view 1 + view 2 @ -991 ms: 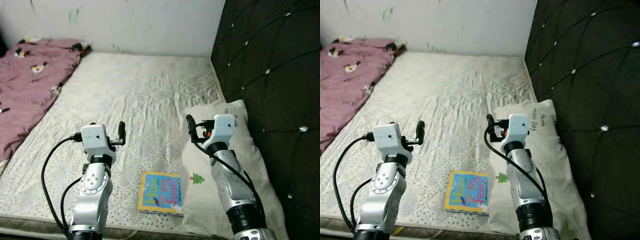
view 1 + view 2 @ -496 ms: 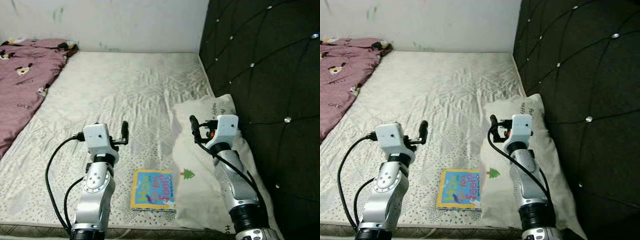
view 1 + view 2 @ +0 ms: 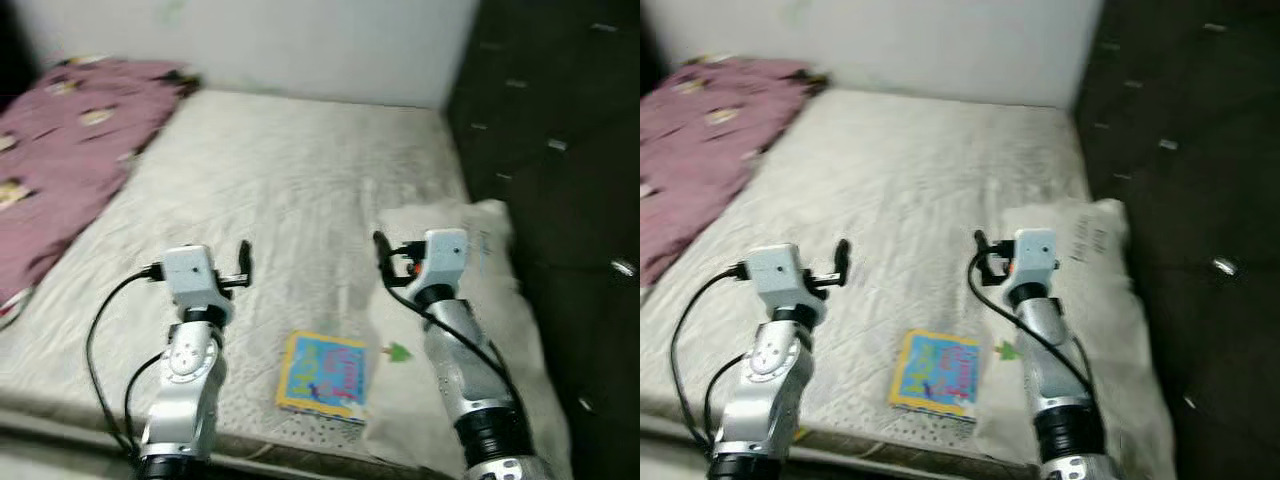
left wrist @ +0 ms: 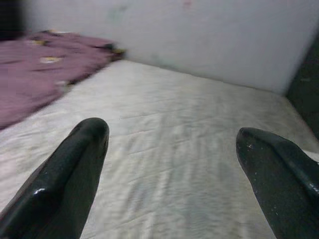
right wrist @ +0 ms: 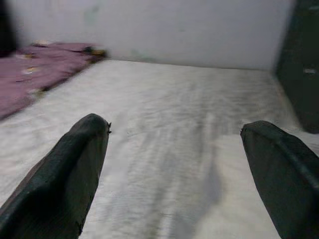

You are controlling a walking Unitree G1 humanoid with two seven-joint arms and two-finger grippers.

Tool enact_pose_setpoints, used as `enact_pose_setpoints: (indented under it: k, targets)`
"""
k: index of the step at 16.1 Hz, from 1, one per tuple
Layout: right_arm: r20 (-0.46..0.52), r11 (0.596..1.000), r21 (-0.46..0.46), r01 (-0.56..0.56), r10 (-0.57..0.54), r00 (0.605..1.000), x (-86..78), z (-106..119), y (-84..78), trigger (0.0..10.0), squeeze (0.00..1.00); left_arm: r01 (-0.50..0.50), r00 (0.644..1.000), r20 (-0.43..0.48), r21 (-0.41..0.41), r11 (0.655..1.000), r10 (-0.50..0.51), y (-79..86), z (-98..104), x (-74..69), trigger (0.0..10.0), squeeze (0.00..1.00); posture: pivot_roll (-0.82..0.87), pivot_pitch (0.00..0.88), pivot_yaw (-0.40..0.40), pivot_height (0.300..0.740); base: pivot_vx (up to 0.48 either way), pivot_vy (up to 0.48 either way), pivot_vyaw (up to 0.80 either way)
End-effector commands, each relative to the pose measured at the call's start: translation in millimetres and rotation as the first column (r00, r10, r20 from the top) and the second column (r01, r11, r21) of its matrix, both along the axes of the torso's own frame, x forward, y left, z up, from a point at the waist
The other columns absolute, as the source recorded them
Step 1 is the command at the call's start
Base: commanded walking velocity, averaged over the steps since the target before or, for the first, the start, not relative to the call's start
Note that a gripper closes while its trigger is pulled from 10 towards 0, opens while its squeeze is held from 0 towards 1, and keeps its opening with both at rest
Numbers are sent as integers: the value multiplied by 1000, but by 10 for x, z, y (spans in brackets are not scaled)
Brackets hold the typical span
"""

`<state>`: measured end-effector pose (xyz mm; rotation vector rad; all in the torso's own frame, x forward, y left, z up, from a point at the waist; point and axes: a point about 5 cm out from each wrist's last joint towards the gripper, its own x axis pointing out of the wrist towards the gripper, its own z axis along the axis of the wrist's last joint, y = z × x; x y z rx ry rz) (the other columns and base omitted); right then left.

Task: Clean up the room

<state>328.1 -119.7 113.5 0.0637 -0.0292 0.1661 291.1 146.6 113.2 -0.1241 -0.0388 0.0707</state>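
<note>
A colourful children's book (image 3: 322, 374) lies flat on the white mattress (image 3: 290, 190) near its front edge, between my two raised arms. My left gripper (image 3: 243, 264) is held up above the mattress, left of the book and apart from it. In the left wrist view the left gripper (image 4: 169, 132) is open, with only bare sheet between its fingers. My right gripper (image 3: 380, 254) hovers over the inner edge of a white pillow (image 3: 490, 300), right of the book. The right wrist view shows the right gripper (image 5: 174, 124) open and holding nothing.
A purple patterned blanket (image 3: 70, 130) is bunched at the mattress's far left. A black tufted headboard (image 3: 560, 130) stands along the right side, behind the pillow. A white wall (image 3: 300, 40) closes the far end. The picture is slightly blurred.
The whole picture has shifted and blurred, so the camera has moved. Both arms keep the same raised pose, and the book and pillow lie where they were.
</note>
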Motion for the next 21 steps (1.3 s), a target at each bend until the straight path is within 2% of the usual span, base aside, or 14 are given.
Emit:
enact_pose_setpoints:
  k: [1,9,21]
  targets:
    - [6,1000,-1,8,-8,1000,7,22,-38,10000,0,10,1000,-17,2,1000,-10,-22,-19,4,10000,0,30,13,4,740,0,270,0]
    - [-3,1000,2,9,-9,1000,-1,2,-37,10000,0,10,1000,-22,-4,1000,-10,-19,-25,2,10000,0,31,18,4,740,0,360,0]
    - [-8,999,36,-16,16,1000,-22,-6,-18,10000,0,9,1000,-26,-6,1000,-9,-26,-35,2,10000,0,28,22,3,740,0,470,0]
